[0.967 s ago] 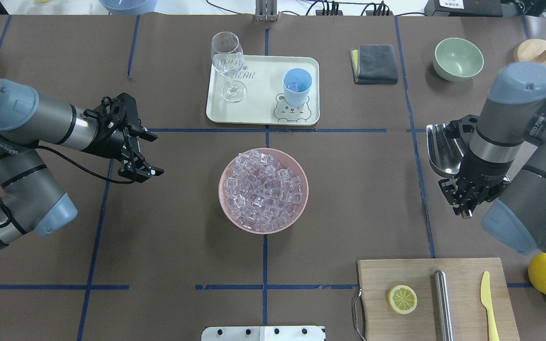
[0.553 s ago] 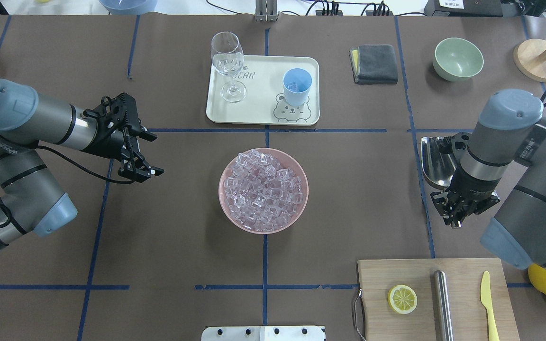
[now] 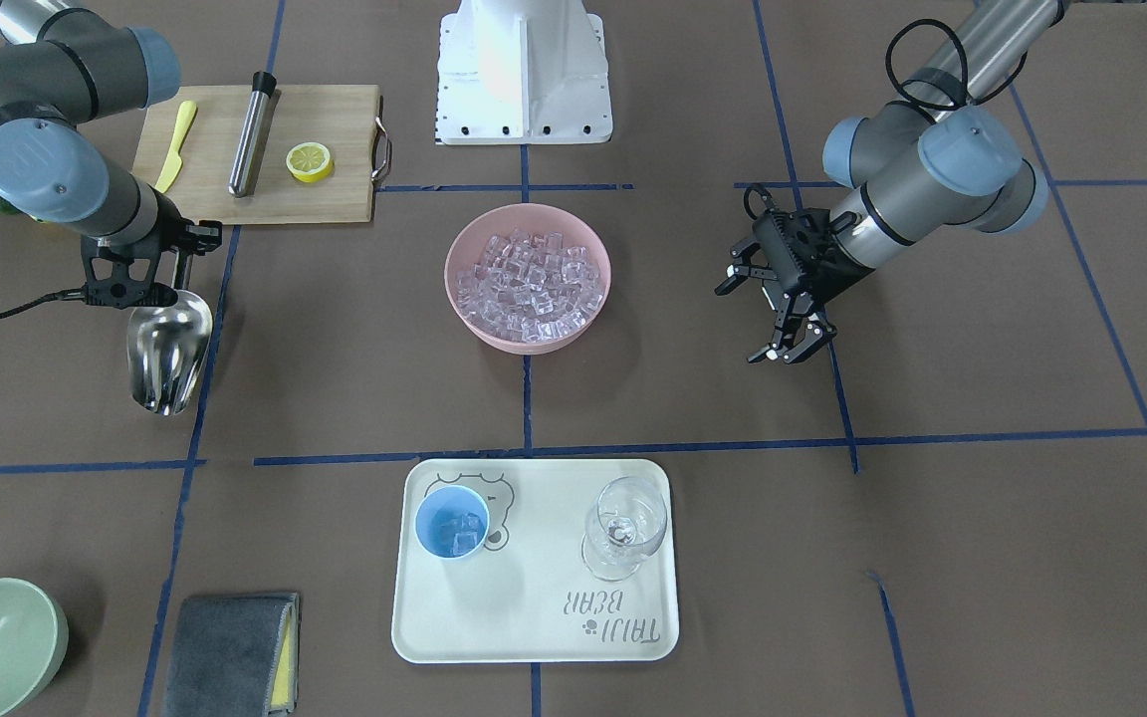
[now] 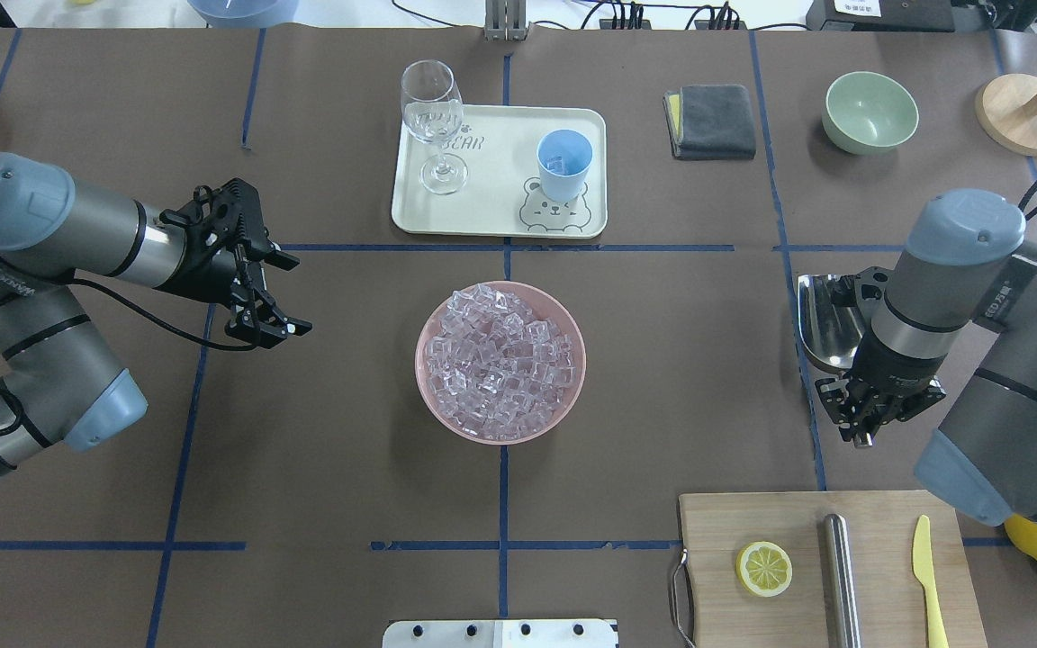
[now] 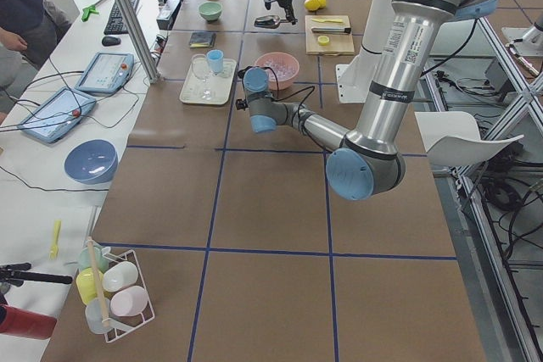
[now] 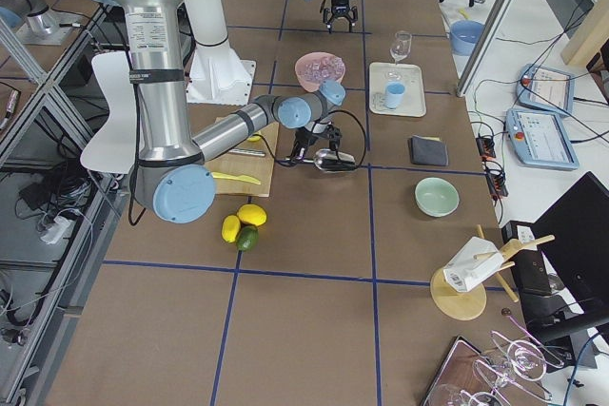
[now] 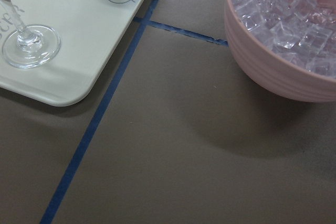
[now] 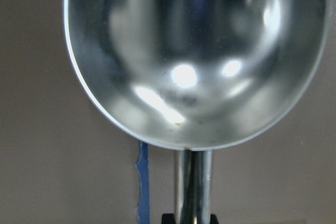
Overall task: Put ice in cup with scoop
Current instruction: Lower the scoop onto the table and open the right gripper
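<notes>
Gripping the thin straight handle of the shiny steel scoop [image 3: 167, 354], the right claw [image 4: 870, 414] holds its rounded trough bare and mirror-bright near the right edge of the desk [image 4: 320, 450], well apart from the heap of clear, glassy ice [image 4: 500, 360] in the ribbed pink bowl [image 4: 499, 438] at the desk's middle. The small light-blue cup [image 4: 563, 165], upright on a smooth cream tray [image 4: 491, 211] toward the far edge, shows a few cubes inside, so the job looks done, with the scoop now being set down. The left claw [image 4: 298, 292] hangs wide and empty toward the left edge.
</notes>
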Robot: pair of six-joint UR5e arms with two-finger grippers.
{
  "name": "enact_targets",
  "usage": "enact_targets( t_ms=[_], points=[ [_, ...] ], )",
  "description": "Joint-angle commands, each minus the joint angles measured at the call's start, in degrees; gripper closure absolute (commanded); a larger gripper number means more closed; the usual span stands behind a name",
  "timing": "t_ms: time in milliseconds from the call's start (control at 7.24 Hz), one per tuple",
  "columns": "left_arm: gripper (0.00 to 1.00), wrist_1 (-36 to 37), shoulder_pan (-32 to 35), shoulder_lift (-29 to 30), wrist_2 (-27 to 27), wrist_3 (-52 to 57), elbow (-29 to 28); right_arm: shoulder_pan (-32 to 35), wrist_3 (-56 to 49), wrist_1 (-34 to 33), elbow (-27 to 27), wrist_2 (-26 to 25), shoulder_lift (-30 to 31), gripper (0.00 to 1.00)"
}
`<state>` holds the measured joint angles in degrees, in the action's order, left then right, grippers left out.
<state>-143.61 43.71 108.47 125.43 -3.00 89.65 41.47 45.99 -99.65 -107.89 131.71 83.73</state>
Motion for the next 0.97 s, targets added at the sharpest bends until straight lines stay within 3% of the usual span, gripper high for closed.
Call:
enact_targets(
  t_ms=[0, 829],
  points=[
    [0.0, 0.0, 0.0, 0.0, 0.0, 0.0, 0.0, -1.4, 0.6, 0.1, 0.2, 0.0, 0.0, 1.0],
    [0.0, 0.0, 0.1, -0.1, -0.1, 0.0, 0.0, -1.9, 4.3, 0.1, 0.1, -0.3, 0.2, 1.0]
  ],
)
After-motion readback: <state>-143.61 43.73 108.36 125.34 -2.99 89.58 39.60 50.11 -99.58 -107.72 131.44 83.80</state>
